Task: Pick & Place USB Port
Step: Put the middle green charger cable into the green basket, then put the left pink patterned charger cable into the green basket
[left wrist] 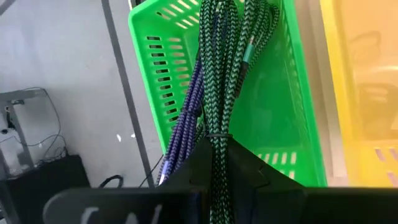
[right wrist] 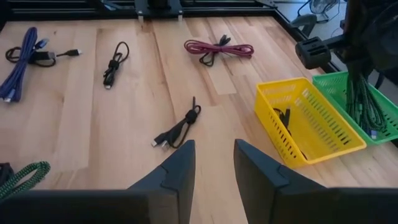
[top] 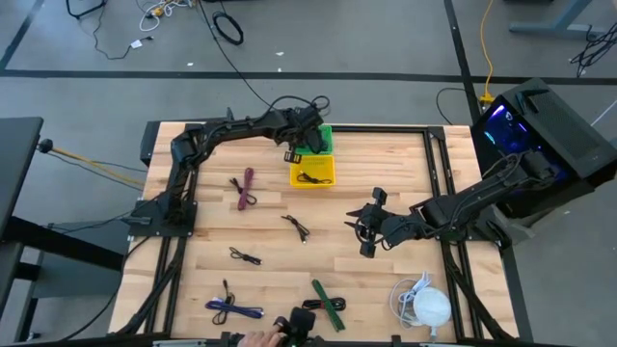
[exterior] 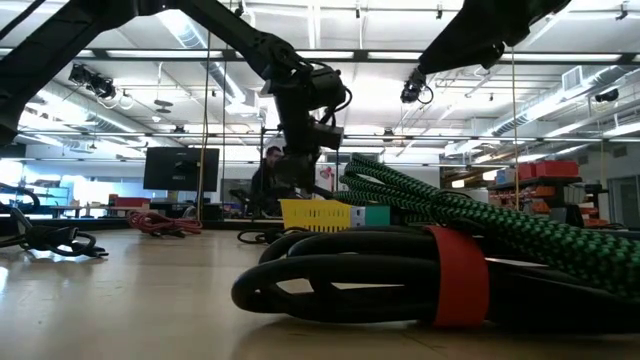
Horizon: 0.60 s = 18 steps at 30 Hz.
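My left gripper hovers over the green basket at the table's far edge, shut on a green braided cable bundle. The bundle hangs down into the basket, and a blue-violet braided strand runs beside it. The right wrist view shows the same bundle dangling into the green basket. My right gripper is open and holds nothing. It waits above the table's middle right, pointing toward the table's left side. My left gripper pinches the green braided bundle at its tied neck between its two fingers, coming from above and pointing down. Several strands run together through the hold. The bundle hangs below the fingers into the green basket; whether its lower end rests on the basket floor cannot be told.
A yellow basket with a black cable inside stands against the green one's near side. Loose cables lie on the table: maroon, black, black, blue, green, white. A person's hand is at the near edge.
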{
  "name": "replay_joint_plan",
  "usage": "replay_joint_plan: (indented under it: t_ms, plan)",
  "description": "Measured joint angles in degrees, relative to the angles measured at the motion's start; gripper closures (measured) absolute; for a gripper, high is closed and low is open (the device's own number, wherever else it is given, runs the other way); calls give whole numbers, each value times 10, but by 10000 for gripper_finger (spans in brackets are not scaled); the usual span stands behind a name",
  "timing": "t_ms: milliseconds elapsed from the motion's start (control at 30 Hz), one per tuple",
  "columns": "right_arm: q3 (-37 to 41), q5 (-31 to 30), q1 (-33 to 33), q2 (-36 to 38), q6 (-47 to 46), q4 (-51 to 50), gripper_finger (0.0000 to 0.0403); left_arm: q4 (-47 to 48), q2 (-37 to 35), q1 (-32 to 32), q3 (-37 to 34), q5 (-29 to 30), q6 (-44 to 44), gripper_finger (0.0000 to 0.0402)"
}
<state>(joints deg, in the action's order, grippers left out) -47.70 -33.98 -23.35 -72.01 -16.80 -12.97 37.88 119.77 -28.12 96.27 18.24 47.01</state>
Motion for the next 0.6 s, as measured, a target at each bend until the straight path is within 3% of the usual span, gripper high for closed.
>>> replay_joint_plan:
  t_ms: [200, 433, 600]
  plan:
    - [0, 1, 0, 0, -1, 1, 292, 0, 0, -9, 0, -35, -36, 372]
    - [0, 1, 0, 0, -2, 1, 292, -11, 0, -9, 0, -44, -45, 285]
    - [0, 1, 0, 0, -2, 1, 292, -16, 0, -9, 0, -39, -62, 263]
